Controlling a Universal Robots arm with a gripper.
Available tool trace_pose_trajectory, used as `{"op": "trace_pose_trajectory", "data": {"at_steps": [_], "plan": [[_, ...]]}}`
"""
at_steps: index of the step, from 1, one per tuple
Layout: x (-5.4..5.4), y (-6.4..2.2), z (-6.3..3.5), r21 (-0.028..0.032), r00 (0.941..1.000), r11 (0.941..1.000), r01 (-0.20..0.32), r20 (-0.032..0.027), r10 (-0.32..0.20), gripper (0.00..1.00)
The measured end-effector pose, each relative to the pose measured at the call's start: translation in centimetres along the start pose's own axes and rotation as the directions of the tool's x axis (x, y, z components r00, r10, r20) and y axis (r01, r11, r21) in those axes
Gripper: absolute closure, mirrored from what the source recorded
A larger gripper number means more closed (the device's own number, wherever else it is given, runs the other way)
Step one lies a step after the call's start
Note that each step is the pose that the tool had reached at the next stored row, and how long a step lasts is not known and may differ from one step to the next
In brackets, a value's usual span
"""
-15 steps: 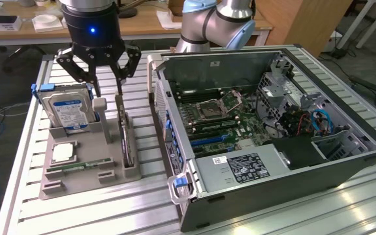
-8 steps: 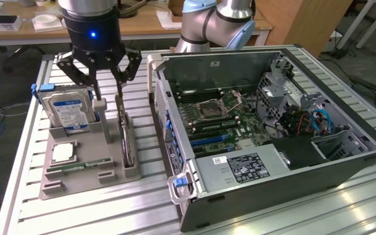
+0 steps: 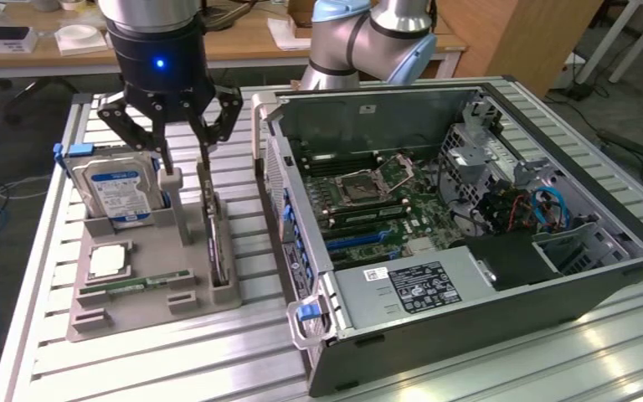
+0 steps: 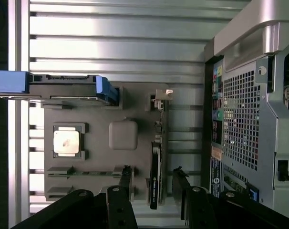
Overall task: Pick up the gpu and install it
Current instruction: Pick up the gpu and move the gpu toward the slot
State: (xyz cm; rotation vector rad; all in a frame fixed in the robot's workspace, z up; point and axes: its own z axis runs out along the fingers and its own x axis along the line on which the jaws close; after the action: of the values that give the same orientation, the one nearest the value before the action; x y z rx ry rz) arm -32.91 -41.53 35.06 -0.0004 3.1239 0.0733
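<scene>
The gpu [image 3: 218,251] stands on its edge in a slot along the side of the grey holder tray [image 3: 143,314] that faces the case. It is a thin dark card with a silver bracket end. In the wrist view the gpu [image 4: 155,176] appears edge-on, its bracket [image 4: 159,98] at the far end. My gripper [image 3: 187,188] hangs open just above the card. In the wrist view the gripper [image 4: 153,183] has one of its dark fingers [image 4: 126,179] on each side of the card's near end, touching nothing.
The tray also holds a blue-labelled hard drive [image 3: 120,188], a CPU [image 3: 110,261] and a green RAM stick [image 3: 131,286]. The open computer case [image 3: 444,209] lies on the exterior view's right, motherboard exposed, close beside the tray. Both rest on a slatted aluminium table [image 3: 131,368].
</scene>
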Motion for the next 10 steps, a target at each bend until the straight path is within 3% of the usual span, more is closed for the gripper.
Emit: {"op": "trace_pose_trajectory", "data": {"at_steps": [10], "plan": [[0.01, -0.3, 0.46, -0.0008, 1.0, 1.0, 0.0, -0.0001, 0.0, 0.53]]}}
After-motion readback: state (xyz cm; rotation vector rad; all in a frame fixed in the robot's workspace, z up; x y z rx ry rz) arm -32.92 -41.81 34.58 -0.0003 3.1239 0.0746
